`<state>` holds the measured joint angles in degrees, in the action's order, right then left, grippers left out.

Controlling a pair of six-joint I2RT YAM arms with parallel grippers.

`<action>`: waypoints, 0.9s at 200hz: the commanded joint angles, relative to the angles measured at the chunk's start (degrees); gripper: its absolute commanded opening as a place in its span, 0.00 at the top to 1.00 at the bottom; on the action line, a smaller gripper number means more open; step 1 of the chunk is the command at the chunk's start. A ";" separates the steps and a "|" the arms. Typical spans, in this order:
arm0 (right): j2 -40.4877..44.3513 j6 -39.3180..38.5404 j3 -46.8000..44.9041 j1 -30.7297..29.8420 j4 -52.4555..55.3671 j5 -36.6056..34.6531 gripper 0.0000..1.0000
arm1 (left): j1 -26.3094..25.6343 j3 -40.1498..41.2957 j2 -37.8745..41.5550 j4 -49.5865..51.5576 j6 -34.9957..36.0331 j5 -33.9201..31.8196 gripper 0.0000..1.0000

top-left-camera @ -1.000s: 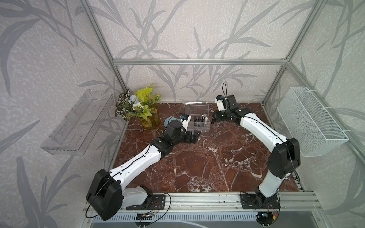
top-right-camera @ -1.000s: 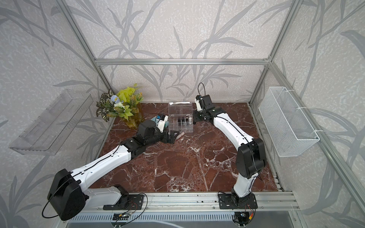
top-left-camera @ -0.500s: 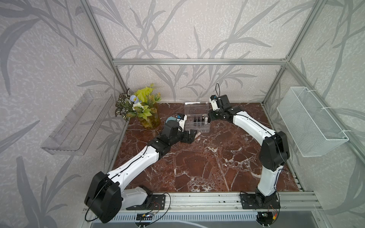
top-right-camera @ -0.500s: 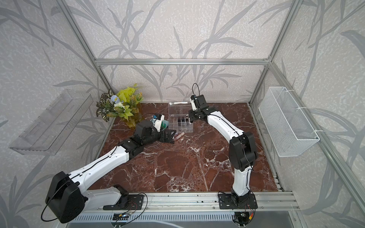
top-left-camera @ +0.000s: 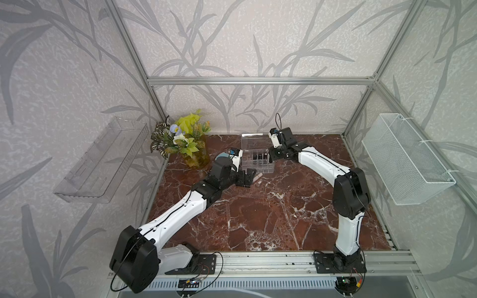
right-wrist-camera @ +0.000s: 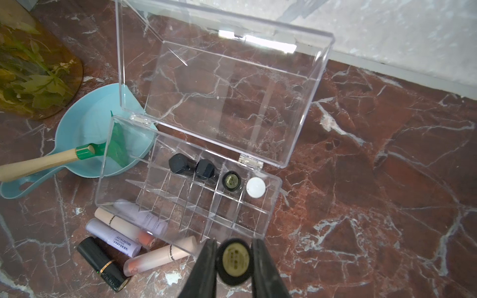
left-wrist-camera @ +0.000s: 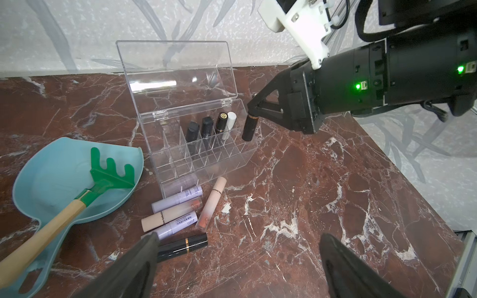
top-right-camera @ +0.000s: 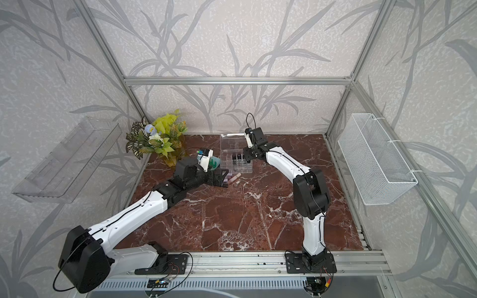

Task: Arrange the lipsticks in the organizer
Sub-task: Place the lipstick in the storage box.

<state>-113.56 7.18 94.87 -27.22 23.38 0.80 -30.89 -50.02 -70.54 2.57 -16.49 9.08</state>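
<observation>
The organizer (left-wrist-camera: 204, 165) (right-wrist-camera: 206, 214) (top-left-camera: 258, 167) (top-right-camera: 238, 167) stands at the back of the table with its clear lid open. In its back row stand two black lipsticks (right-wrist-camera: 179, 163), a gold-topped black one (right-wrist-camera: 231, 180) and a white one (right-wrist-camera: 255, 187). My right gripper (right-wrist-camera: 234, 247) (left-wrist-camera: 254, 112) is shut on a black lipstick (right-wrist-camera: 234, 260) (left-wrist-camera: 249, 127), held upright just outside the organizer's end wall. Several loose lipsticks (left-wrist-camera: 176, 212), lilac, pale pink and black, lie on the table in front of the organizer. My left gripper (left-wrist-camera: 238, 236) (top-left-camera: 249, 178) hovers open beside them, one finger over the loose black lipstick (left-wrist-camera: 183, 249).
A teal scoop (left-wrist-camera: 64, 175) holding a green rake (left-wrist-camera: 111, 172) lies beside the organizer. A vase of flowers (top-left-camera: 188, 144) stands in the back left corner. A clear tray (top-left-camera: 100, 160) hangs on the left wall, a white wire basket (top-left-camera: 405, 160) on the right wall.
My right gripper has carried the black lipstick leftward and down to the organizer's end. My left gripper has drawn back slightly, still open.
</observation>
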 commanded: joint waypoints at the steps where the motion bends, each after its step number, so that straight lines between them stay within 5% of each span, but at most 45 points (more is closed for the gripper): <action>1: -1.61 -1.44 0.93 -0.15 -1.58 -1.74 0.80 | 0.45 -0.36 0.52 0.34 1.02 0.57 0.02; 180: -5.92 -3.04 1.98 -0.14 -6.17 -3.88 0.78 | 1.29 -0.17 -0.18 0.33 1.37 1.58 0.03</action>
<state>-117.67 4.62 94.96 -27.22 19.27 -2.15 -29.87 -50.02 -70.54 2.57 -16.05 10.11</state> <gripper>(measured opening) 0.230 0.969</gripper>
